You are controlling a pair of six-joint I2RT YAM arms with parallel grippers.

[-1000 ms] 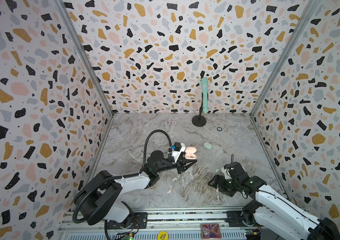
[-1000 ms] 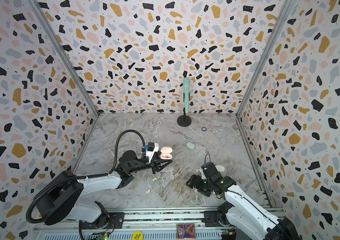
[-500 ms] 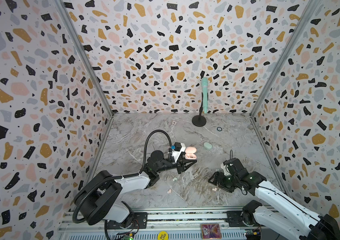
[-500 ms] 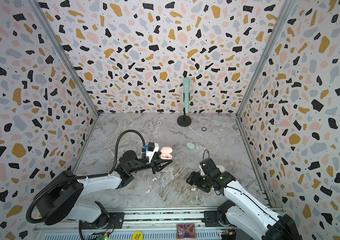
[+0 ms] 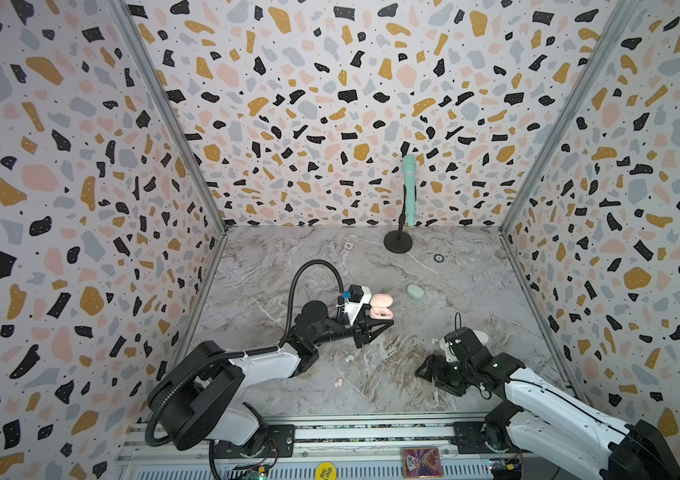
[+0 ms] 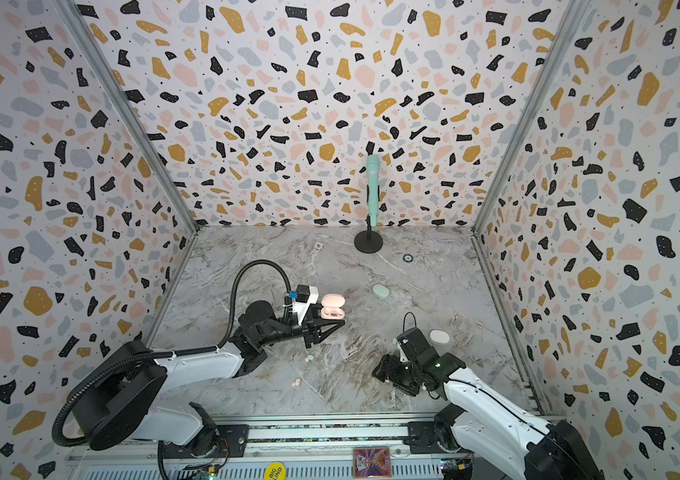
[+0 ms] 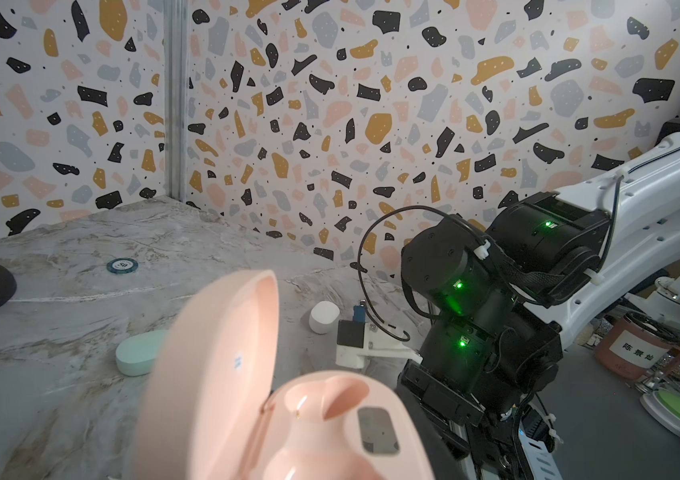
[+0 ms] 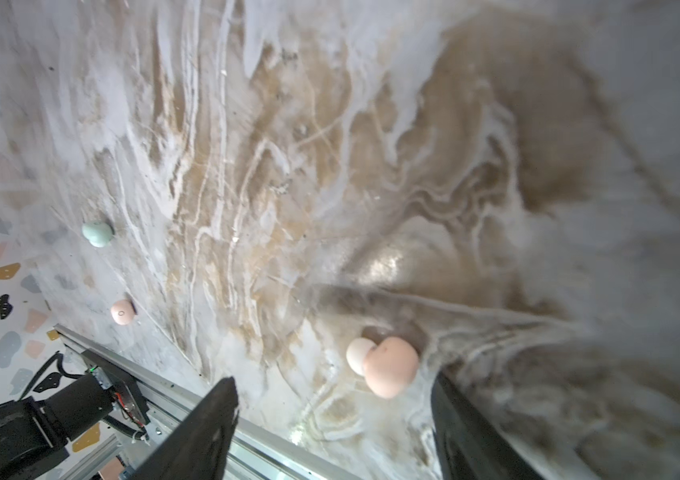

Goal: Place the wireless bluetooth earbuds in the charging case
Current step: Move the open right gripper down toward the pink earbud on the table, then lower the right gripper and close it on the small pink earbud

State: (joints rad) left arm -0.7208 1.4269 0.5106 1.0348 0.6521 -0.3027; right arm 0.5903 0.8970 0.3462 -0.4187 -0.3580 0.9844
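Two jaws of the right hand (image 8: 332, 377) stand apart, low over the counter (image 8: 371, 166). A pale pink earbud (image 8: 392, 370) lies on the marble just ahead of them, much nearer one jaw than the other. A whitish rounded piece (image 8: 357, 353) touches it; whether that is a second bud or part of the same one cannot be told. Nothing is gripped yet. Farther out, a mint earbud (image 8: 97, 235) and another pink earbud (image 8: 123, 311) lie loose on the counter, well apart from this hand.

Across the counter, the left hand (image 5: 386, 324) is closed, by all appearance on the base of the pink charging case (image 7: 309, 415). The lid (image 7: 213, 353) stands open, and the well that shows is empty. The case hides this hand's fingers in the wrist view, and the case is held up clear of the counter. A closed mint case (image 5: 415, 291) and a white case (image 7: 323, 316) lie aside.

Likely trouble starts with the bud sitting off-centre. Closing jaws would meet it on one side first and shove or roll the smooth little thing away, or trap the whitish piece with it. A skewed pinch would also leave the bud badly turned for the well, and pressing it in might tip the held case.
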